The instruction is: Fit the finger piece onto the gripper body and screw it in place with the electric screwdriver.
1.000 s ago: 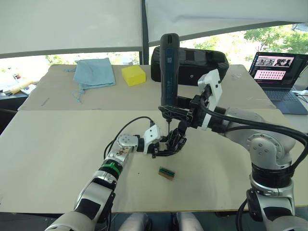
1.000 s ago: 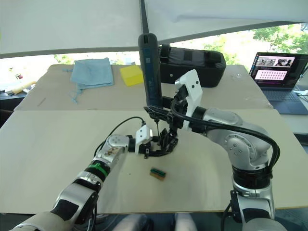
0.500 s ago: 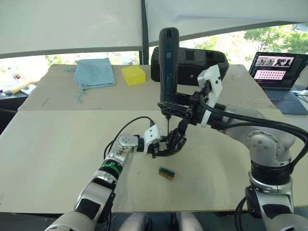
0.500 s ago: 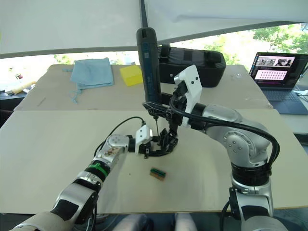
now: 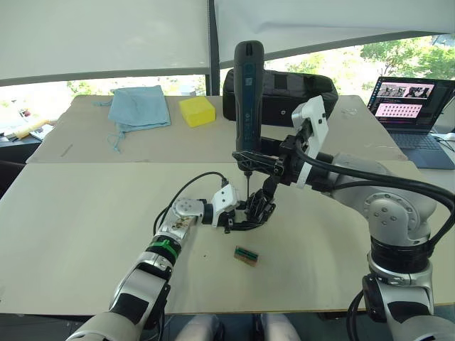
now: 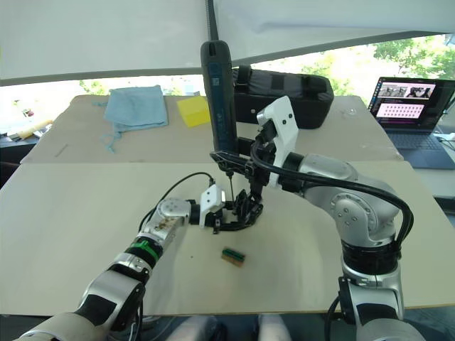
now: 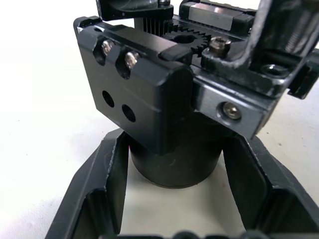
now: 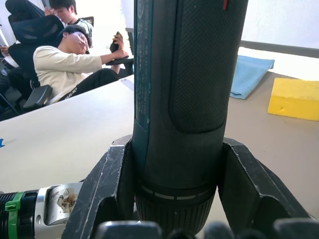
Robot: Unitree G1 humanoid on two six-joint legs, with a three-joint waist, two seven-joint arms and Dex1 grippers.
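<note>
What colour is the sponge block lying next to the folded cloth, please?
Yellow; the sponge block shows best in the left eye view.

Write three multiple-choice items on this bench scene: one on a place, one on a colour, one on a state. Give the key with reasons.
1. Where does the small green-and-brown block lie?
A. on the blue cloth
B. on the table, nearer the robot than the gripper body
C. on the laptop

2. What colour is the sponge?
A. yellow
B. red
C. white

3. How is the electric screwdriver held?
A. flat on the table
B. upright in the right hand, bit down
C. inside the black case

Key: 1 B, it lies on bare table in front of the gripper body. 2 A, it is plainly yellow. 3 B, the right hand clamps its lower end, bit pointing down over the gripper body.
</note>
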